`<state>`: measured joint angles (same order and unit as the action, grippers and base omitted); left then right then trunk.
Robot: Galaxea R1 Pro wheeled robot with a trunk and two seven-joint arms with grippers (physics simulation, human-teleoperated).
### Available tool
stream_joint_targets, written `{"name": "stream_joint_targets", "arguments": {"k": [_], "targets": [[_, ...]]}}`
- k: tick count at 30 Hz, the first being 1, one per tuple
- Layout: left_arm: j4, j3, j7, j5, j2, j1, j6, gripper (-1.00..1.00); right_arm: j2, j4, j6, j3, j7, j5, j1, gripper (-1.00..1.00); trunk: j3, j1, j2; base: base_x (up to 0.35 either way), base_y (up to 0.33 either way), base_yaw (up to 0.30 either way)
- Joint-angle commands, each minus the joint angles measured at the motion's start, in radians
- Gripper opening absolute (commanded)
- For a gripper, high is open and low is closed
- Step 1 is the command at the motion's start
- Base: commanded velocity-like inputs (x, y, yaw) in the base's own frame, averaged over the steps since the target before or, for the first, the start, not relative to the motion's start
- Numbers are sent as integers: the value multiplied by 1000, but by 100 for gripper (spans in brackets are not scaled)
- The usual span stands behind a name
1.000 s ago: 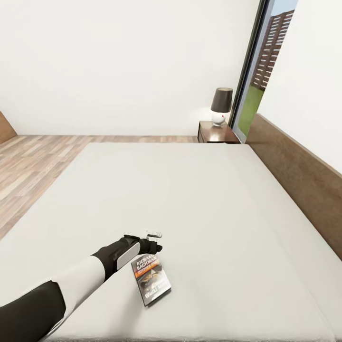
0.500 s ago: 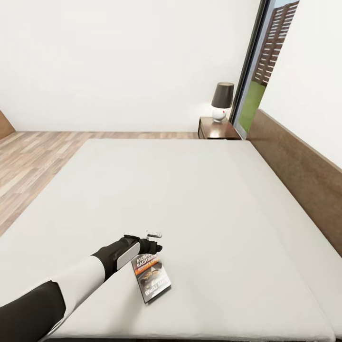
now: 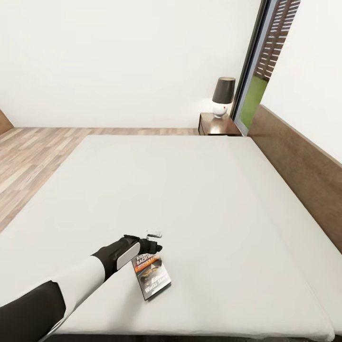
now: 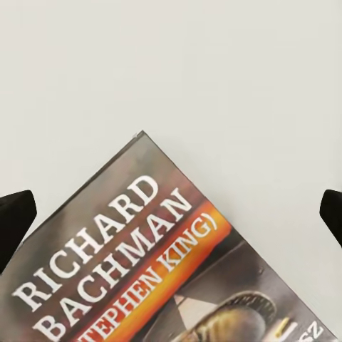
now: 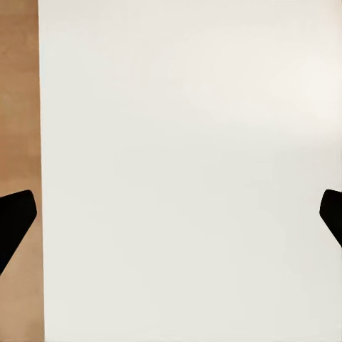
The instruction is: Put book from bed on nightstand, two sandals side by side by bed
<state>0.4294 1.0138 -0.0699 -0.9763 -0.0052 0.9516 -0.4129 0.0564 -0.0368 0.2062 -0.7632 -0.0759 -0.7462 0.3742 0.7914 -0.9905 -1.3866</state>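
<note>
The book [image 3: 153, 279], a thin dark paperback with white "Richard Bachman" lettering and an orange band, lies flat on the bed [image 3: 190, 190] near its front edge. My left gripper [image 3: 153, 248] hovers over the book's title end, pointing down. In the left wrist view the book [image 4: 164, 271] lies below the left gripper [image 4: 171, 214], whose dark fingertips [image 4: 14, 217] stand wide apart, open and holding nothing. The right gripper [image 5: 171, 214] is open over a white surface. A nightstand [image 3: 217, 125] stands at the bed's far corner. The sandals are out of view.
A lamp [image 3: 223, 96] with a dark shade stands on the nightstand. The long brown headboard [image 3: 299, 164] runs along the bed's right side. Wooden floor [image 3: 28, 156] lies to the left, and a tall window [image 3: 259, 71] sits behind the nightstand.
The camera has moved and the whole picture has shifted, the far wall and nightstand sitting higher. My left gripper now covers more of the book's title end.
</note>
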Motion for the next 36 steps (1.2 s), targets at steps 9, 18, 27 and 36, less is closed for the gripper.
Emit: {"name": "stream_joint_targets", "arguments": {"k": [9, 18, 27, 36], "targets": [[3, 6, -8, -10, 3, 1, 2, 100, 0, -2, 1, -8, -4, -10, -1, 100, 15, 0, 0, 0, 0, 0], [3, 6, -9, -9, 3, 1, 4, 100, 0, -2, 1, -8, -4, -10, -1, 100, 30, 0, 0, 0, 0, 0], [4, 8, -10, -9, 2, 1, 17, 100, -1, -2, 1, -8, -4, -10, -1, 100, 45, 0, 0, 0, 0, 0], [5, 9, -10, -7, 2, 2, 21, 100, 0, -2, 0, -8, -4, -10, -1, 100, 59, 0, 0, 0, 0, 0]]}}
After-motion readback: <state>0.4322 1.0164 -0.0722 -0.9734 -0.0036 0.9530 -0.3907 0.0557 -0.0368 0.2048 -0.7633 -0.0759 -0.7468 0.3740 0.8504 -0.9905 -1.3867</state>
